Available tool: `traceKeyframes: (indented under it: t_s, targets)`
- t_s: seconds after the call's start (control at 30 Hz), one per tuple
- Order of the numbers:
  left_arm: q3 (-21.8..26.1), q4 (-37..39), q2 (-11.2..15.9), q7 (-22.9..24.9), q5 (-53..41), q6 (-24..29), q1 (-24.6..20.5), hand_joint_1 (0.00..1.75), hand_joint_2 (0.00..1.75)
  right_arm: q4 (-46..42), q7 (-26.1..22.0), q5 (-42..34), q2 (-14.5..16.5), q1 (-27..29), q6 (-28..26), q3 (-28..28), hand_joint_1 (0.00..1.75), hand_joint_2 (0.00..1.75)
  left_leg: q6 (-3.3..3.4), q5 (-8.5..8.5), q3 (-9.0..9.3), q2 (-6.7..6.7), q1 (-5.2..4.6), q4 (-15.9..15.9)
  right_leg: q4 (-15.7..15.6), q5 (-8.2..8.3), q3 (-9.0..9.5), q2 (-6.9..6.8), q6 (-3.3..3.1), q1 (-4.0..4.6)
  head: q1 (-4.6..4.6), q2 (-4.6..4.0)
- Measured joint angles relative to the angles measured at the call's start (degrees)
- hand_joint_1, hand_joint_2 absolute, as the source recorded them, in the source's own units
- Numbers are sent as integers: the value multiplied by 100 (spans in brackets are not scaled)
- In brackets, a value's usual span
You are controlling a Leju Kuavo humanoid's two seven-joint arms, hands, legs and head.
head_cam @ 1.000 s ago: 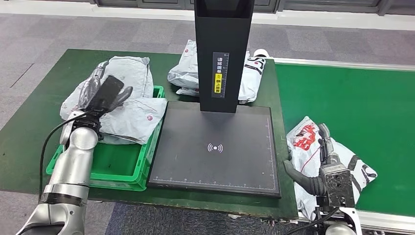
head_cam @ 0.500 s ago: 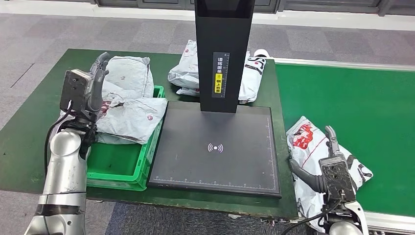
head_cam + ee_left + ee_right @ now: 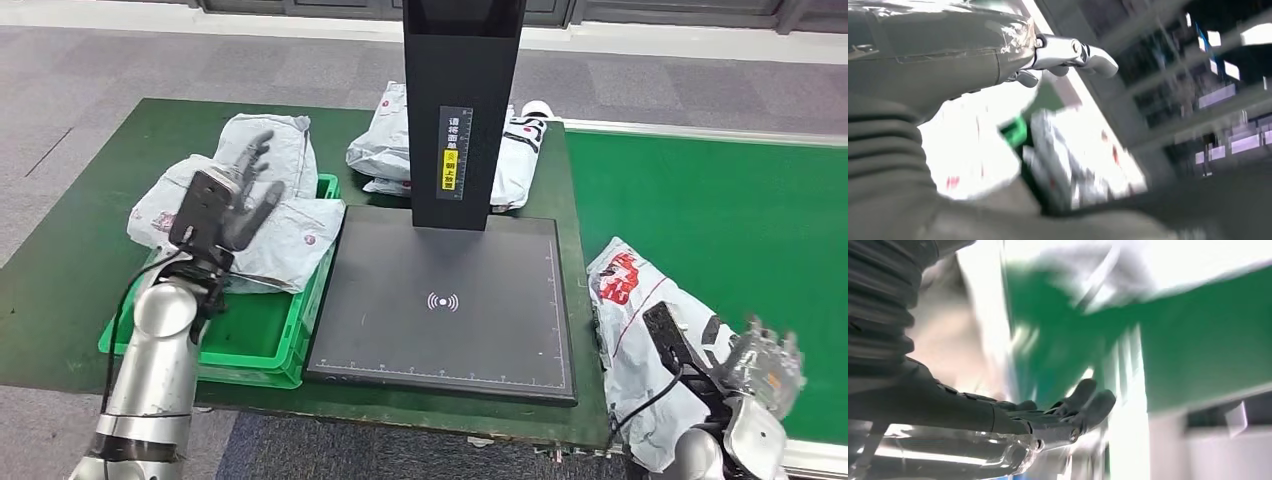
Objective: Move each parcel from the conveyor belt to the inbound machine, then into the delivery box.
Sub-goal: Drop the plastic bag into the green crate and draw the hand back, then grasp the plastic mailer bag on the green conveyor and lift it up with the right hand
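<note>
Left hand [image 3: 228, 195]: fingers spread, empty, raised over the parcels heaped in the green crate [image 3: 262, 340].
Right hand [image 3: 765, 365]: fingers apart, empty, beside the belt parcel [image 3: 640, 300], likely next pick.

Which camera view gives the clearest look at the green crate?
The head view: the green crate sits sharp beside the scanner plate, with grey parcels draped over its far end. The left wrist view shows a blurred green scrap that may be it; the right wrist view shows blurred green belt.
</note>
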Motion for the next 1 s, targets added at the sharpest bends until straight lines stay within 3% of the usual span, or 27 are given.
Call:
traceKeyframes:
  t_s: [0.1, 0.33, 0.77, 1.0]
  targets:
    - [-318, 2, -21, -76, 37, 1, 176, 0, 175, 635, 125, 650, -272, -220, 50, -28, 0, 175, 4, -5, 2, 18, -5, 3, -3, 7, -3, 19, 8, -4, -2, 1]
    - [-775, -159, -44, -344, 179, -3, 862, 0, 175, 2055, 454, 1277, -678, -882, 283, -28, 0, 175, 5, -6, 1, 31, -3, 3, -2, 7, -11, 26, 9, -1, -3, 1]
    - [-805, -344, -45, -381, 219, -2, 1185, 0, 175, 2886, 479, 1345, -787, -1204, 338, -28, 0, 175, 4, -5, -2, 21, -2, 3, 0, 6, -9, 18, 8, -2, -2, 1]
    - [-805, -349, -44, -419, 214, -58, 1243, 0, 175, 3220, 220, 1271, -787, -1343, 517, -28, 0, 175, 4, -5, -5, 19, -1, 3, 1, 6, -8, 16, 8, -1, -2, 0]
